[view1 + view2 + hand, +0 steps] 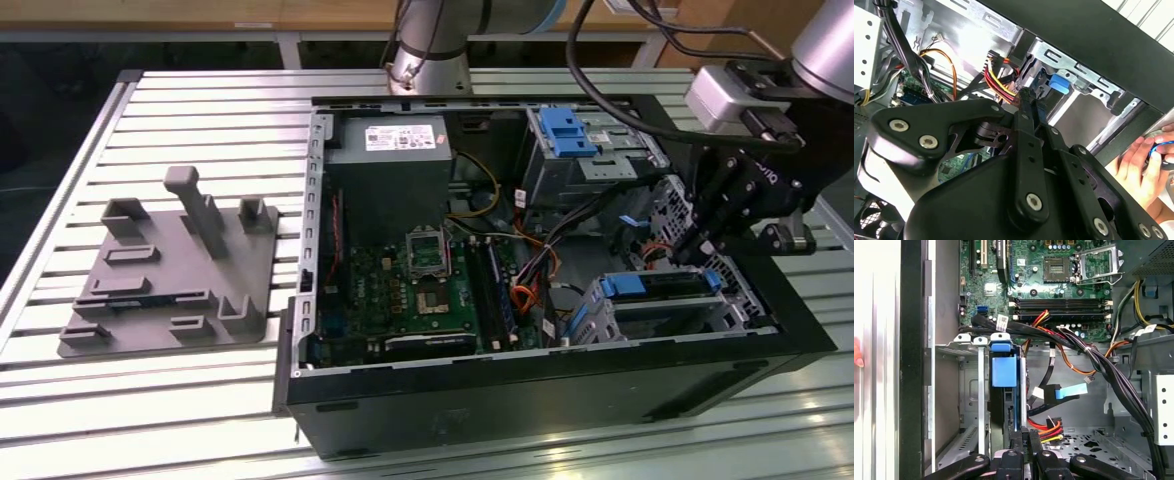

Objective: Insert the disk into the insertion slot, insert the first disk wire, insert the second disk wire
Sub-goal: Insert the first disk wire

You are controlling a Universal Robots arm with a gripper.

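In the exterior view, an open black computer case (534, 400) is lying on the slatted metal tabletop (200, 400), toward its edge on the exterior view's right, with a grey plastic fixture plate (160, 280) sitting beside it toward the opposite edge. The flat silver-grey disk in its bright blue plastic carrier (654, 285) is sitting inside the boxy perforated silver insertion slot (607, 320), in the case's near corner on the exterior view's right. The black pincer (697, 255) is reaching down just beside that slot.

In the second wrist view, the pincer (1026, 95) is showing its fingers drawn together, and a red, yellow and black wire bundle (996, 80) is ending right at their tips; whether they are pinching it I cannot tell. A person's hand (1141, 160) is resting outside the case wall.

In the first wrist view, the disk (1004, 372) is standing seated in the slot (966, 390), and the pincer (1025, 437) is hanging at its near end, touching the wire bundle (1049, 427).
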